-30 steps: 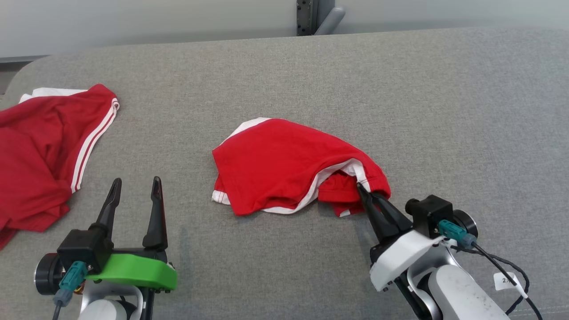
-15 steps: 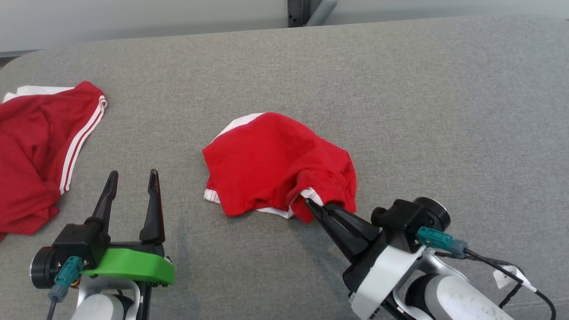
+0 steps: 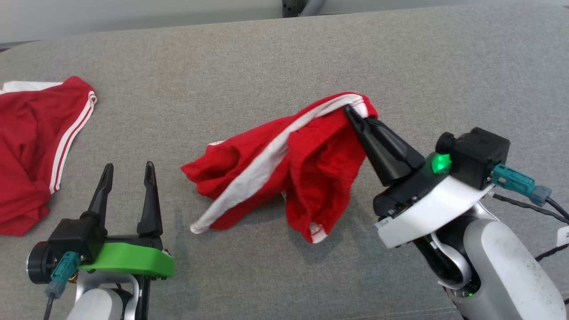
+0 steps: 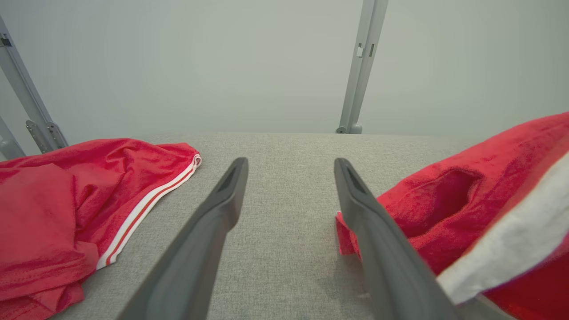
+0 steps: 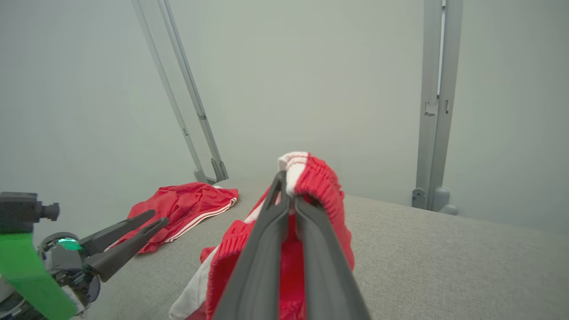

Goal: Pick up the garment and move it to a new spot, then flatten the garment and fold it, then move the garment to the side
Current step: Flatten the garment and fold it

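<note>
Head view: a broad grey woven surface with a rounded far-left corner bore a crumpled striped red cloth at its left edge. Near the centre, the garment, soft red knit with a white band, hung in a peaked drape, its lower folds resting on the surface. The right gripper had its tapered dark fingers clamped on the garment's ribbed hem at the peak. The left gripper stood nearby, fingers apart and empty.
</note>
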`<state>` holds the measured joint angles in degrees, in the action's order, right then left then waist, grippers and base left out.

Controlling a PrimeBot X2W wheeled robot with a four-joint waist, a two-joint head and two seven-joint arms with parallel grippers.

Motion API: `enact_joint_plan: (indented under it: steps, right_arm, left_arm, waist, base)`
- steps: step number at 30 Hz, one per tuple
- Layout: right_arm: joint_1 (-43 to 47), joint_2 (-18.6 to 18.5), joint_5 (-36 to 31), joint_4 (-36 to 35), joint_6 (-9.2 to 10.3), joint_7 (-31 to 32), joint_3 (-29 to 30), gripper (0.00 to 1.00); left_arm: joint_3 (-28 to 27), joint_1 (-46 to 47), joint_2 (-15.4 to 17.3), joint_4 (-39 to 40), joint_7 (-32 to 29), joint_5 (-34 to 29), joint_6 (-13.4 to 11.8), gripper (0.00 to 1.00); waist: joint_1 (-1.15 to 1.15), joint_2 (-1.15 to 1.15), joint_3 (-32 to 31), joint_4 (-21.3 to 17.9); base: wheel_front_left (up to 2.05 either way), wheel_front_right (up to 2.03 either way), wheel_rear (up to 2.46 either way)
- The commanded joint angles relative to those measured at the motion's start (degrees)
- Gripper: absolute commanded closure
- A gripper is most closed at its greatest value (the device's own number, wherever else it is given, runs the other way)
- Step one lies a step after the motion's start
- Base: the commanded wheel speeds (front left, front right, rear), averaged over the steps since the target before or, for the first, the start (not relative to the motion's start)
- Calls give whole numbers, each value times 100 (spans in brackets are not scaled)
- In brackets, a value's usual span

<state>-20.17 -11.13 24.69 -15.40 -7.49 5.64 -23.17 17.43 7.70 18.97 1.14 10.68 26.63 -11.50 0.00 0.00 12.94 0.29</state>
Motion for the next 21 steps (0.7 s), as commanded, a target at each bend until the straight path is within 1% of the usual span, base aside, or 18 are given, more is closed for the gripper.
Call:
enact_joint_plan:
  steps: [1,3,7,8,10,11,13,15,20,21]
  right_arm:
    - [231,-22,43,184,0,-50,260,100]
    - [390,-82,-8,455,0,-107,602,100]
    - [612,-110,68,1178,0,-253,1103,100]
    - [612,-110,68,1178,0,-253,1103,100]
    - [588,-159,78,1588,-1,-374,1247,100]
    - [557,-123,168,1827,0,-439,1323,100]
    - [415,-192,135,2221,-1,-605,1381,100]
    - [303,-159,264,2574,-1,-786,1370,100]
    - [76,-220,423,3130,0,-1140,1239,100]
    - [55,-237,442,3198,0,-1203,1198,92]
  left_arm:
    - [4,77,-3,30,17,39,-45,0]
    - [22,104,-10,50,-2,29,-52,0]
    - [42,198,24,37,-18,26,-1,0]
    - [42,198,24,37,-18,26,-1,0]
    - [59,272,38,47,-36,-6,21,0]
    - [76,308,44,49,-35,-22,34,0]
    - [100,379,49,53,-45,-35,45,0]
    - [115,437,58,29,-42,-37,64,0]
    - [135,502,68,-41,5,-37,93,0]
    - [137,493,67,-62,6,-29,95,0]
  waist:
    - [0,0,94,-45]
    - [0,0,171,-78]
    - [0,0,348,-163]
    - [0,0,348,-163]
    - [0,0,435,-190]
    - [0,0,470,-198]
    - [0,0,536,-202]
    - [0,0,580,-198]
    - [0,0,584,-185]
    - [0,0,565,-185]
  base:
    - [0,0,0]
    - [0,0,0]
    - [0,0,0]
    - [0,0,0]
    - [0,0,0]
    - [0,0,0]
    - [0,0,0]
    - [0,0,0]
    - [0,0,0]
    - [0,0,0]
